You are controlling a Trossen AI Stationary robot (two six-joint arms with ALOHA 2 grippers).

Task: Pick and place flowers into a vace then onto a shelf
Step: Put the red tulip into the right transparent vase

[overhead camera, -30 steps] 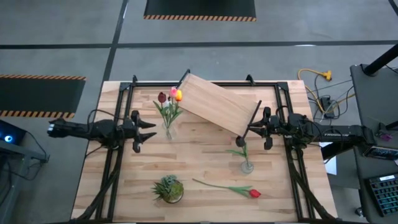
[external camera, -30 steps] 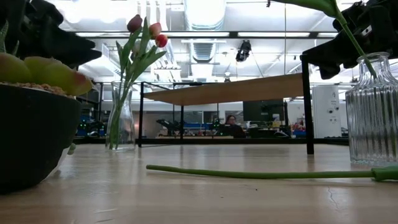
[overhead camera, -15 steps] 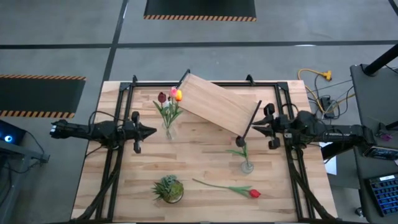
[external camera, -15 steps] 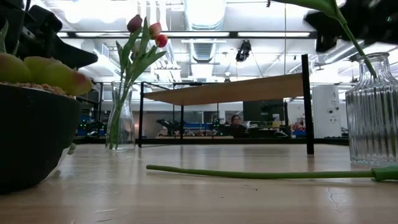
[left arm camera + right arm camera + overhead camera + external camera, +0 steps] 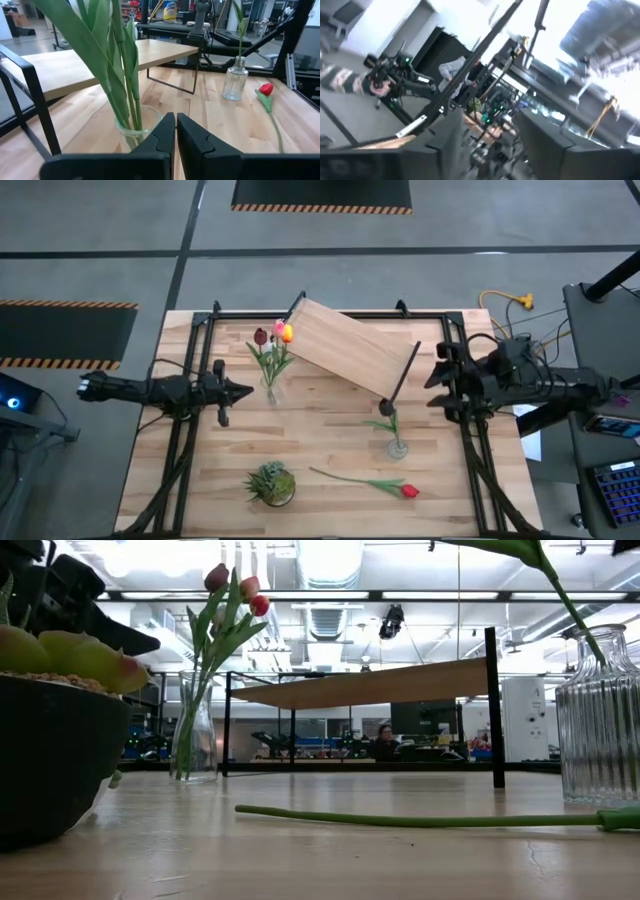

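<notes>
Currently you have: left claw [image 5: 243, 391], shut and empty, just beside the vase [image 5: 270, 392] holding three tulips [image 5: 273, 335]; right claw [image 5: 437, 383], fingers apart, empty, raised at the bench's [image 5: 330, 450] right edge; one stem in the bottle [image 5: 397, 446]; a red tulip [image 5: 408, 491] lying flat; shelf [image 5: 350, 346] behind.

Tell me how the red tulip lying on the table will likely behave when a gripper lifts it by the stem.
The red tulip has a long thin stem with its head at one end, so it will probably droop toward the head. It looks light and should lift easily. The narrow stem lies flat on the tabletop, so closing fingers may roll or slip it.
</notes>
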